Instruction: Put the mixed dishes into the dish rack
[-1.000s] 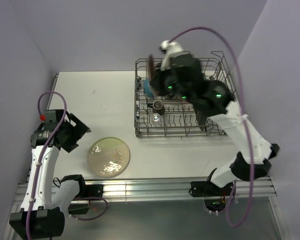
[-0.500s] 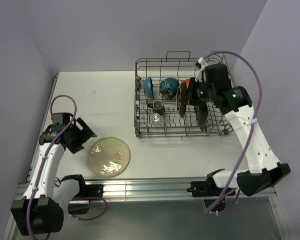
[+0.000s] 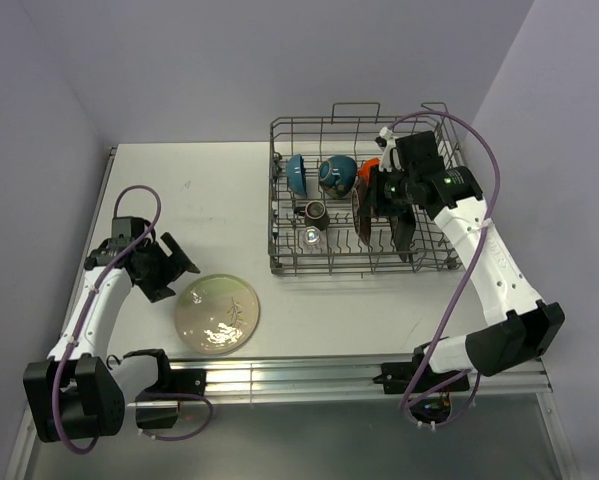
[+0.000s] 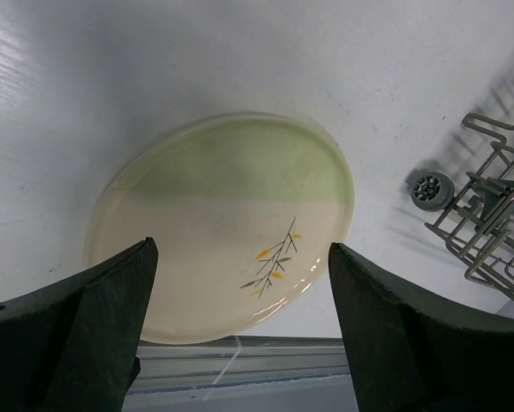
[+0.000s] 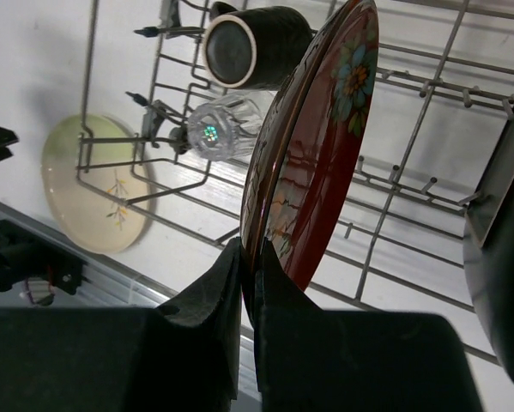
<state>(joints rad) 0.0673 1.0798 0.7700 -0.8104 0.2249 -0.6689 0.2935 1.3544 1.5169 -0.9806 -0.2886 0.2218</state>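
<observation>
The round plate [image 4: 226,227] is half pale green, half cream, with a small green and orange sprig. The red saucer [image 5: 325,172] has a blue flower. The rack [image 3: 289,255] is grey.

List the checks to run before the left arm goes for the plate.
1. Opening of left hand: ok, jaws stand wide.
2. Aim at plate: ok, the left wrist view frames it between the jaws.
3. How the plate lies: ok, flat on the table, nothing touching it.
4. Room under its rim for a jaw: cannot tell.
5. Release by right hand: not ok, shut on the rim of the saucer standing in the rack.
</observation>
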